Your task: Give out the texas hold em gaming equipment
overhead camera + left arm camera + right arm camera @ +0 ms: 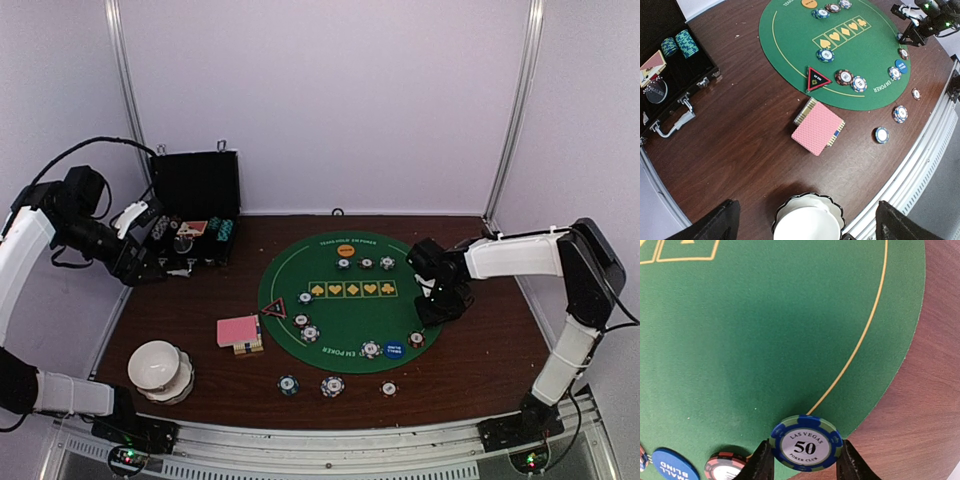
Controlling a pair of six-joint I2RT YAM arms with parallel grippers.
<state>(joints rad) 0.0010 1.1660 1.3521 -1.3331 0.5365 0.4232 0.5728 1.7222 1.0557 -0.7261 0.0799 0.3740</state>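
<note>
My right gripper (pixel 441 298) hovers over the right edge of the green poker mat (pixel 345 318). It is shut on a blue "50" chip (pixel 806 442), which is pinched flat between the two fingers. Beside it on the mat lie a blue button (pixel 674 467) and a red chip (pixel 726 467). A pink-backed deck (pixel 818 128) rests on the wood left of the mat, with the red-black triangle marker (pixel 818 79) on the mat's left edge. An orange button (pixel 346 251) sits at the mat's far side. My left gripper (pixel 807 226) is open and high at the far left.
An open black case (pixel 195 215) holding teal chip stacks (pixel 679 44) stands at the back left. A white bowl stack (pixel 160 368) sits near the front left. Three loose chips (pixel 332 386) lie on the wood in front of the mat. Several chips dot the mat.
</note>
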